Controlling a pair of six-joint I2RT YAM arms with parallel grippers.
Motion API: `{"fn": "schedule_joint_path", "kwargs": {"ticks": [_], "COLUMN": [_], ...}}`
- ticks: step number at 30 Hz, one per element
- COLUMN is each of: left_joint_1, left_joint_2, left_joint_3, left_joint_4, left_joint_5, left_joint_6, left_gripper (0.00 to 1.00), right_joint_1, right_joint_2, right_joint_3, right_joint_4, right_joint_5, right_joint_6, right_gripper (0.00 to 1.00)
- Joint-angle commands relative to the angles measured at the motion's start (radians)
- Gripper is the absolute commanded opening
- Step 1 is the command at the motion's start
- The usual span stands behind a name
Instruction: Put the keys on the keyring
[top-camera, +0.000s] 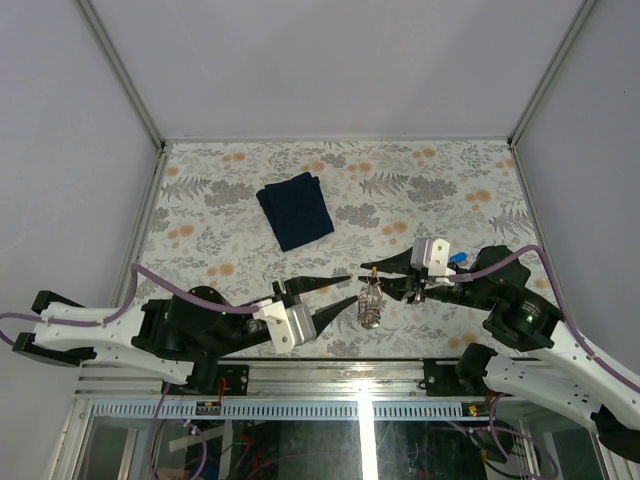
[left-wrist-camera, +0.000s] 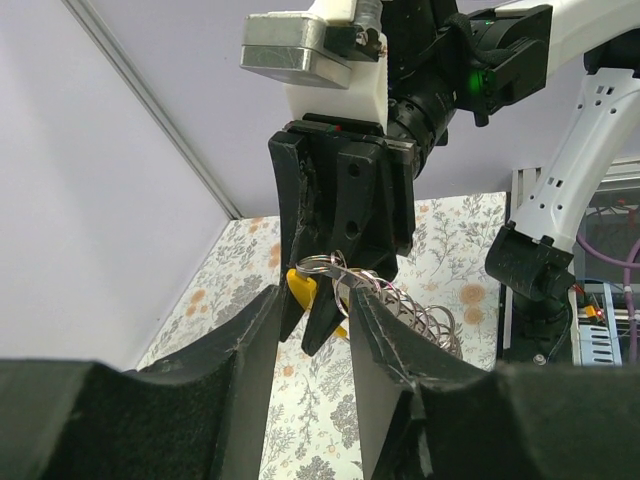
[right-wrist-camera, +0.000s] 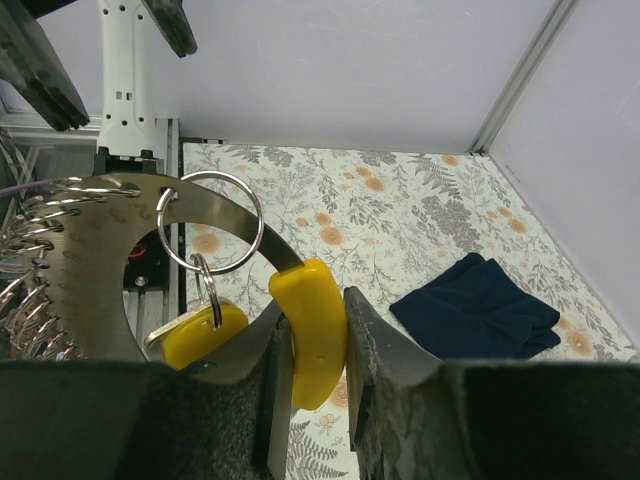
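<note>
The right claw (right-wrist-camera: 313, 312) squeezes the keyring tight by its yellow plastic end. A small ring sits just above that claw, on the keyring's metal band. The band's other end is yellow too. The left claw (left-wrist-camera: 314, 297) is let go, with its fingers apart, and the ring is just past its tips. A dark blue cloth (top-camera: 295, 210) lies far behind both claws.

Cloth on a floral table
A folded navy cloth (top-camera: 295, 210) lies flat on the table (top-camera: 440, 185), left of centre, with pale walls (top-camera: 330, 60) around
</note>
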Motion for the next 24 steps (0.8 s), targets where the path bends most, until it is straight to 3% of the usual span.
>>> {"fn": "schedule_joint_path", "kwargs": {"ticks": [1,24], "left_joint_1": [-0.024,-0.025], "left_joint_2": [0.01,0.041], "left_joint_3": [0.028,0.028], "left_joint_4": [0.0,0.008], "left_joint_5": [0.008,0.003], "left_joint_6": [0.0,0.009], "left_gripper": [0.35,0.38], "right_joint_1": [0.006,0.006], "right_joint_2": [-0.003,-0.001], "right_joint_3": [0.06,0.058], "right_joint_4": [0.065,0.068], "right_joint_5": [-0.015,-0.006], "right_joint_6": [0.007,0.023], "right_gripper": [0.08,0.08]}}
